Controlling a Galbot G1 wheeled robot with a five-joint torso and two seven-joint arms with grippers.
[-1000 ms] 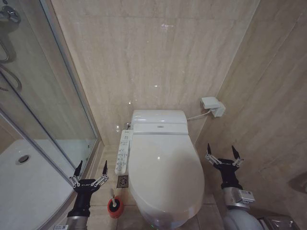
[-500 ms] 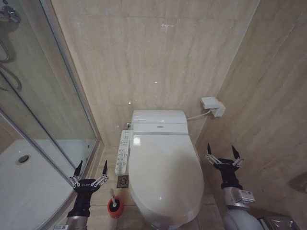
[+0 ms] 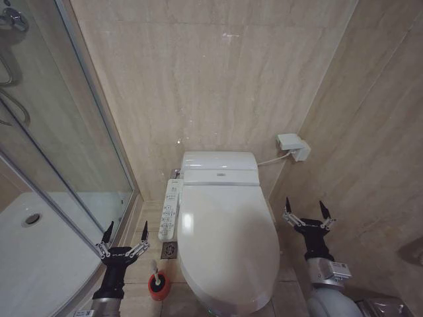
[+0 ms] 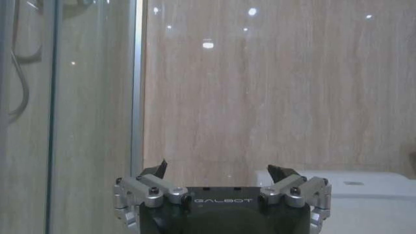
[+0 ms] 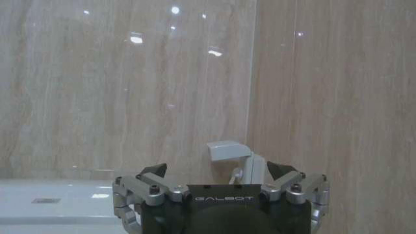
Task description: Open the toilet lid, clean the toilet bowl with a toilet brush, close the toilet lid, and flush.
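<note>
From the head camera I see the toilet lid [image 3: 228, 241] closed, centred ahead. The toilet brush [image 3: 156, 279] stands in its red cup on the floor, left of the toilet. My left gripper [image 3: 123, 231] hangs open beside it; my right gripper [image 3: 308, 209] is open, right of the toilet.

My left wrist camera shows spread fingers [image 4: 155, 170] facing the wall.

My right wrist camera shows the same, toward a wall box [image 5: 231, 151].

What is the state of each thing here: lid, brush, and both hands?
toilet lid: closed, lying flat over the bowl.
toilet brush: standing upright in its red holder on the floor, untouched.
left hand: open, empty, raised beside the toilet.
right hand: open, empty, raised near the wall.
</note>
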